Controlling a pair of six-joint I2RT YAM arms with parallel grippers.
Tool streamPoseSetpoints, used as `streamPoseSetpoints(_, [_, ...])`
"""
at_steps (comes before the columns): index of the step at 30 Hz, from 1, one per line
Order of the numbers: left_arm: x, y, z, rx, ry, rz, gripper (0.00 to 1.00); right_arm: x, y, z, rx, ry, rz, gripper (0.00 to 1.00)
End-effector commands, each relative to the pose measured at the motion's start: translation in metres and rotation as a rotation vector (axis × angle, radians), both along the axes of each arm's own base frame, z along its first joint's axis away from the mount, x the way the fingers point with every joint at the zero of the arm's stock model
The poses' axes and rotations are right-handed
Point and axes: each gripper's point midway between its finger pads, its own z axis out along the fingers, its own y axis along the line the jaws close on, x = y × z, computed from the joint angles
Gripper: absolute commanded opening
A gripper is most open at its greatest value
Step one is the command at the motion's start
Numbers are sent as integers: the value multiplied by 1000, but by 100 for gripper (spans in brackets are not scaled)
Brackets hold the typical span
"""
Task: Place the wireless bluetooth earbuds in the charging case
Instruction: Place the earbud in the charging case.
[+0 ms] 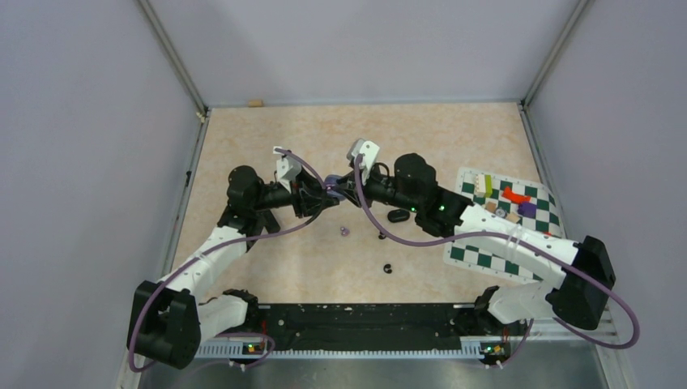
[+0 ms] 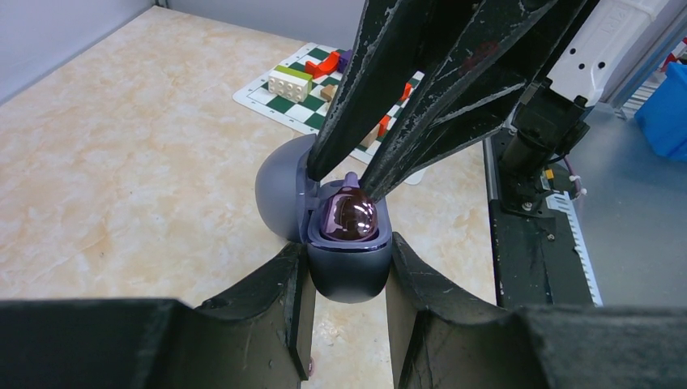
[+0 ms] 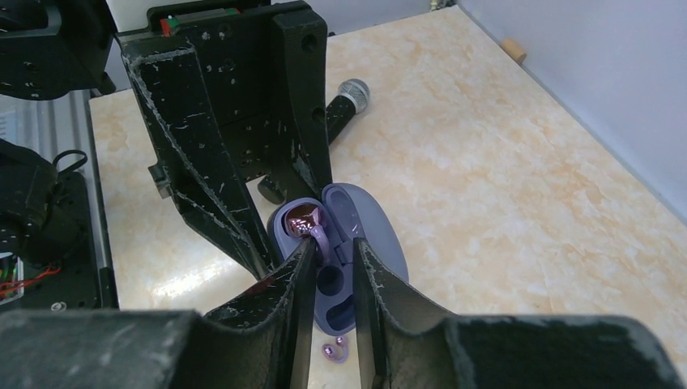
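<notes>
My left gripper (image 1: 322, 194) (image 2: 348, 263) is shut on the base of an open purple-grey charging case (image 2: 350, 275) (image 3: 374, 231) and holds it above the table. A glossy purple earbud (image 2: 349, 215) (image 3: 303, 219) sits in one pocket of the case. My right gripper (image 1: 340, 188) (image 3: 332, 250) hangs over the case, jaws a little apart, one fingertip beside that earbud. A second purple earbud (image 1: 343, 231) (image 3: 334, 348) lies on the table below. A black case (image 1: 397, 215) and two black earbuds (image 1: 387, 268) (image 1: 381, 236) lie on the table nearby.
A green-and-white checkered mat (image 1: 474, 258) (image 2: 301, 109) with coloured blocks lies at the right. A black microphone-like object (image 3: 347, 101) lies beneath the left arm. Grey walls surround the table, and a black rail (image 1: 356, 320) runs along the near edge.
</notes>
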Motion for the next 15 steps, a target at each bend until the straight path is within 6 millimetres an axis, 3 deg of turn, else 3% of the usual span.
streamPoseSetpoints(1, [-6,0,15,-12,-91,-29,0,-8,-4,35,53,-40,34,25])
streamPoseSetpoints(6, [-12,0,14,-5,-88,-66,0,-14,-10,47,67,-52,66,31])
streamPoseSetpoints(15, [-26,-1,17,-7,-89,-143,0,-17,-7,42,71,-33,101,34])
